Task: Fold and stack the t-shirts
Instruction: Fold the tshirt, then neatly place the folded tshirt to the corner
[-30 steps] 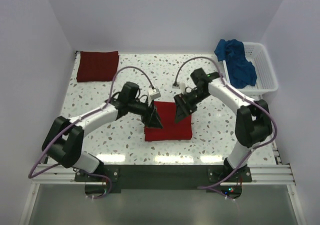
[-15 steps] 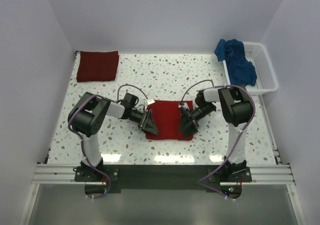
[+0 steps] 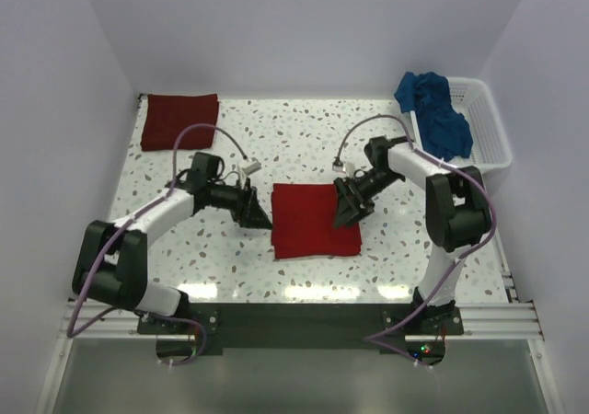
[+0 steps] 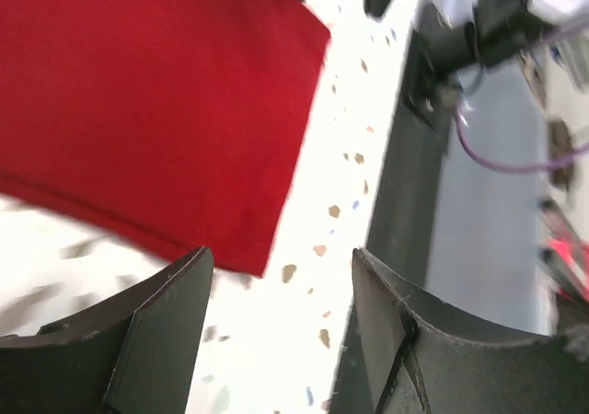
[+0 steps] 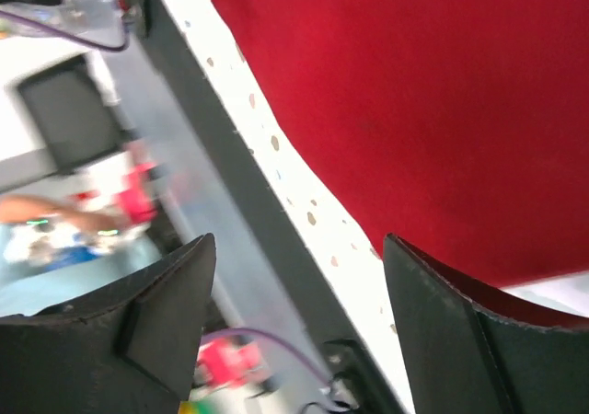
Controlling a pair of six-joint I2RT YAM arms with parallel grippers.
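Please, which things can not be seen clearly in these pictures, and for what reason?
1. Top view: the right tool covers the right edge of the bright red shirt, so contact cannot be told.
2. Left wrist view: the frame cuts that shirt at top and left; its near edge is blurred.
3. Top view: the blue shirt lies crumpled over the basket; its own folds hide its lower part.
4. Maroon shirt: fold layers too small to count.
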